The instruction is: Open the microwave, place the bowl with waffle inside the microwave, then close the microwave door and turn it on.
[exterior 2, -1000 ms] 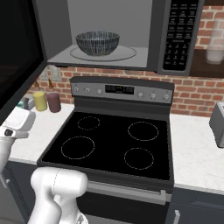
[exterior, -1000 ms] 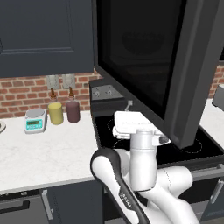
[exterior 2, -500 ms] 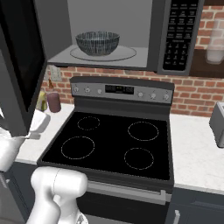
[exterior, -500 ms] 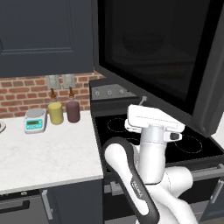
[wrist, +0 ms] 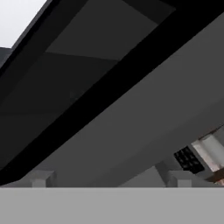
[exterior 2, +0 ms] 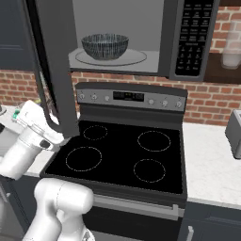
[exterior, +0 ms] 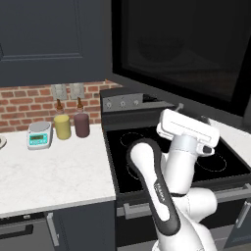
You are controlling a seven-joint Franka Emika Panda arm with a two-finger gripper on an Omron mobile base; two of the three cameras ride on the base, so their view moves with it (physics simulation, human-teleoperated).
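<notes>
The bowl (exterior 2: pixel 105 46) sits inside the microwave (exterior 2: pixel 141 37), its door (exterior 2: pixel 54 70) half-swung; closing and starting remain, jaws spread empty.

A: What sort of place is this?

B: A home kitchen. A black glass-top stove (exterior 2: pixel 123 155) sits under a built-in microwave (exterior 2: pixel 141 35), against a red brick backsplash (exterior 2: pixel 214 96).

A: Anything else?

B: White stone counter (exterior: pixel 49 171), dark panelled cabinets (exterior: pixel 44 39), a small kitchen scale (exterior: pixel 39 135), two jars (exterior: pixel 72 125), and probably a toaster (exterior 2: pixel 234 133) at the right edge.
</notes>
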